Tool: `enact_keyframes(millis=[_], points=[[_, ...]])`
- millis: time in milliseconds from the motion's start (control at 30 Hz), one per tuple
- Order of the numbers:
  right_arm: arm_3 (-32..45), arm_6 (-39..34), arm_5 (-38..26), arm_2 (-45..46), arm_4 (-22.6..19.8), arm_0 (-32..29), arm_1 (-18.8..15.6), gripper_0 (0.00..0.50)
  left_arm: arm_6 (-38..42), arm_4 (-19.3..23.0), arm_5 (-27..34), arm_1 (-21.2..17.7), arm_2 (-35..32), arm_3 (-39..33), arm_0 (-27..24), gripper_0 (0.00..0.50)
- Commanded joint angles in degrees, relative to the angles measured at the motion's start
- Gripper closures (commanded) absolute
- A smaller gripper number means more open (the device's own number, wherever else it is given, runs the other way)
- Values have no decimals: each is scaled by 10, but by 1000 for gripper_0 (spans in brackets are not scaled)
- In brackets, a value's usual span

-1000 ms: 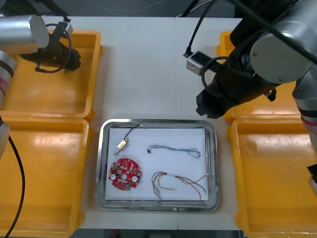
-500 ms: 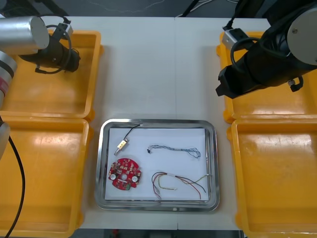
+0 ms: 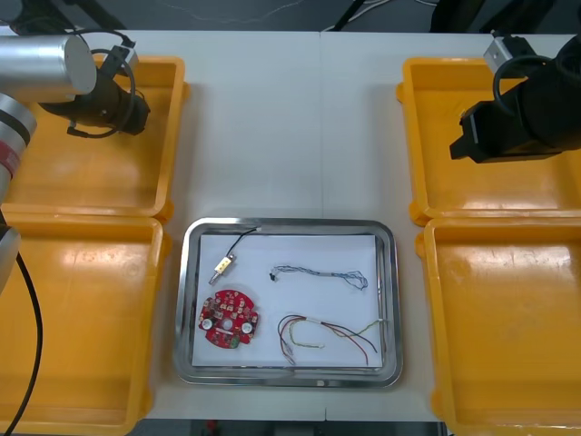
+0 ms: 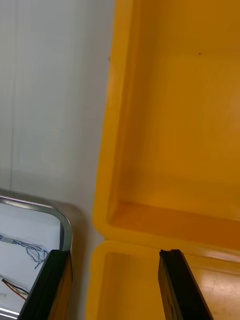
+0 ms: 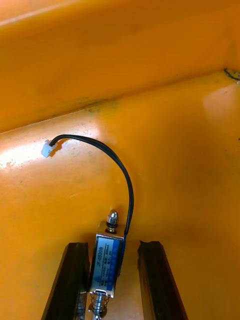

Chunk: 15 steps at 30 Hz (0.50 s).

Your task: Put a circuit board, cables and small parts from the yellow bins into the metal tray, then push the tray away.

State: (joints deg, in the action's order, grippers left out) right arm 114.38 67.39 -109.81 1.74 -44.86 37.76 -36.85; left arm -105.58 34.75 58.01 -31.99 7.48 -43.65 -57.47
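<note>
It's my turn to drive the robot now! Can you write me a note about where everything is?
Left end effector: open in the far left yellow bin, fingers either side of a small metal part with a black cable.
Right end effector: open, empty, above the far right yellow bin.
Done: metal tray holds the red circuit board, blue and white cable, red and yellow cable, second small metal part.
Left: maybe grab the binned part, then push the tray away.
</note>
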Motion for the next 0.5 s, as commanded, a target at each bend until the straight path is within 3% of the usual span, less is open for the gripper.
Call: enact_keyframes(millis=[33,100,167,500], points=[[19,-19,-2,42,7,-21,-25,0,-87,-5,-9,4,10,-5,-16,328],[16,-19,-2,48,5,-25,-32,0,-89,-6,-9,4,10,-5,-15,446],[8,-19,-2,48,3,-26,-41,0,-88,-5,-8,3,10,-4,-15,500],[-44,-15,-2,55,-7,-25,-81,0,-87,18,26,-4,2,-15,-15,500]])
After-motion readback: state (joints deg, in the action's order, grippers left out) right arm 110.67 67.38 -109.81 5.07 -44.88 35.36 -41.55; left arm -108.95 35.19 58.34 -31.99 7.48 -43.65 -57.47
